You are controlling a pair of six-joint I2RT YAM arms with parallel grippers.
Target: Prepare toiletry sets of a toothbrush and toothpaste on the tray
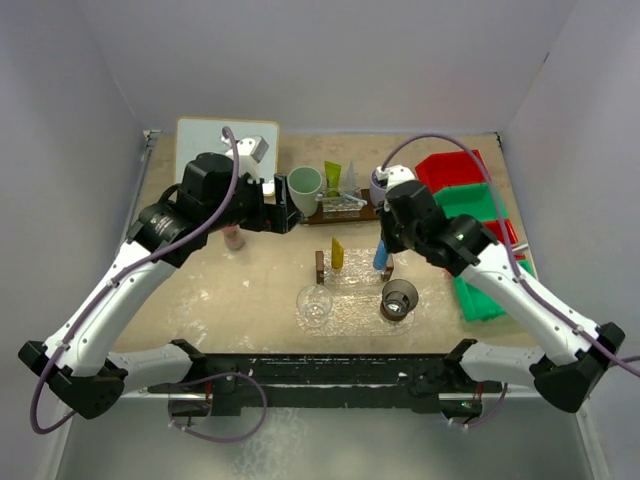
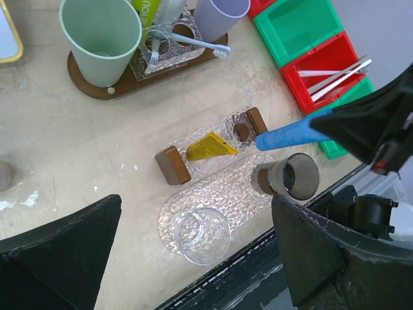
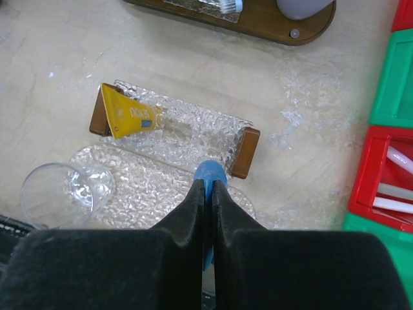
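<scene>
My right jaws pinch shut on the blue tube [image 3: 210,175], hiding all but its rounded tip at centre frame, by the right end of the pebbled clear rack [image 3: 193,132]. The wedge-shaped yellow tube [image 3: 129,118] sits at the rack's left end. A glassy, dimpled tray [image 3: 139,187] lies below on the scuffed beige tabletop [image 3: 64,58]. My left jaws gape wide, holding nothing.

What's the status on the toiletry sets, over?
Left gripper open, empty. Right gripper shut on blue tube, tip at the rack, right end. Yellow tube already in. Free hole unblocked.
</scene>
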